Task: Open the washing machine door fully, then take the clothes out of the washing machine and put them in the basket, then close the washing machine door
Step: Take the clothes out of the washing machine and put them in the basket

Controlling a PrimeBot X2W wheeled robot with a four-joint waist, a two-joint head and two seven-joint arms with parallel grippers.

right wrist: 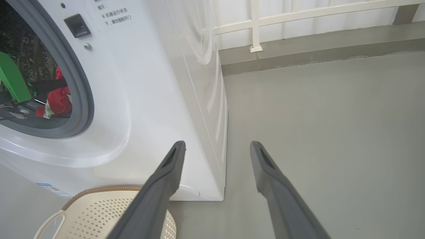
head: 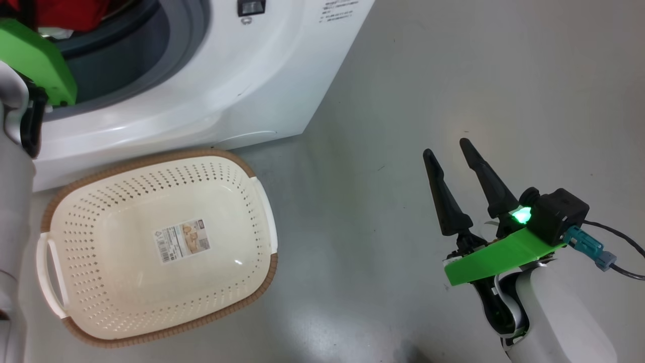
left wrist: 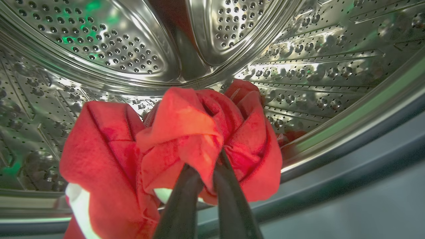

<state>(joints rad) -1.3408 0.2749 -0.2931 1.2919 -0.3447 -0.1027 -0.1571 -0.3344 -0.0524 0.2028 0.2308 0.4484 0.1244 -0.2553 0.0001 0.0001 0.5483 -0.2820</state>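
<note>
My left gripper (left wrist: 212,159) reaches into the steel drum (left wrist: 99,43) of the washing machine (head: 201,91) and is shut on a fold of the red clothes (left wrist: 179,126), bunched up with some white trim showing. In the head view the clothes (head: 70,12) sit at the drum's mouth behind the left arm's green wrist mount (head: 35,55). The empty cream basket (head: 101,242) stands on the floor just below the machine's opening. My right gripper (head: 446,146) hovers open over bare floor to the right, holding nothing. The washing machine door is out of view.
The grey rubber gasket (head: 186,45) rings the opening. Grey floor (head: 428,75) stretches to the right of the machine. In the right wrist view a low ledge with a white railing (right wrist: 255,30) runs behind the machine (right wrist: 149,99), and the basket (right wrist: 99,212) shows at the bottom left.
</note>
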